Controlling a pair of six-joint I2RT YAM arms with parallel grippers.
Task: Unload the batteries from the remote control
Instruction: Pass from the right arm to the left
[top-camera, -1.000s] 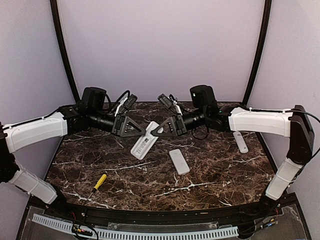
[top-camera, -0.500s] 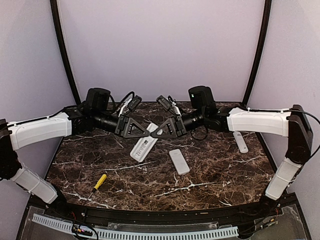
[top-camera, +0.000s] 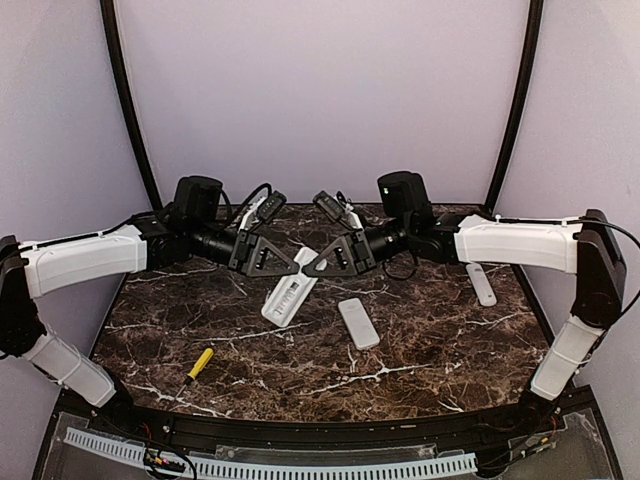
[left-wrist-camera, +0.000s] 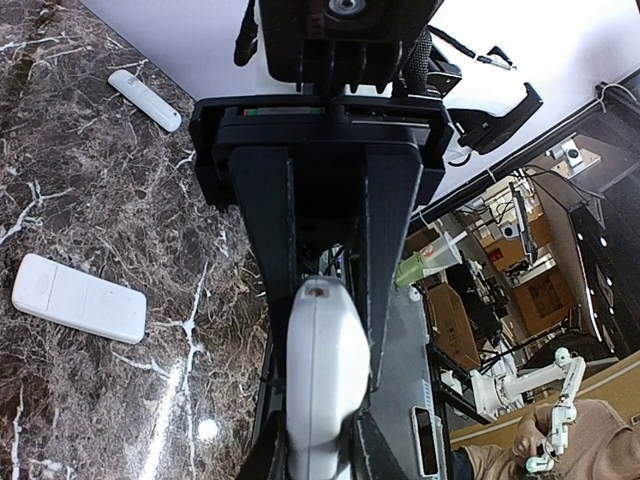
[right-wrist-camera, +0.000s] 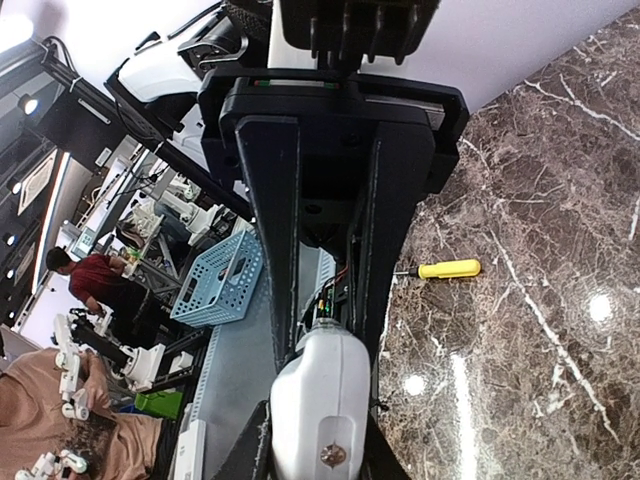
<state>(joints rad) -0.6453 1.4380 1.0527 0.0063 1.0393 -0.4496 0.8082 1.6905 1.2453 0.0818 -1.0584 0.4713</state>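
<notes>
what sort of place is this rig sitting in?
Probably a robotics lab or workshop: a marble-look table boxed in by a plain backdrop, while the wrist views show cardboard boxes, a blue crate and another white robot arm beyond it.

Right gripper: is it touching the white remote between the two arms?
Touching. The right wrist view shows the right gripper shut on the remote, one finger pressed against each side of its white end.

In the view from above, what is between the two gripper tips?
One end of the white remote, which the left gripper and the right gripper both clasp; the top view shows it.
</notes>
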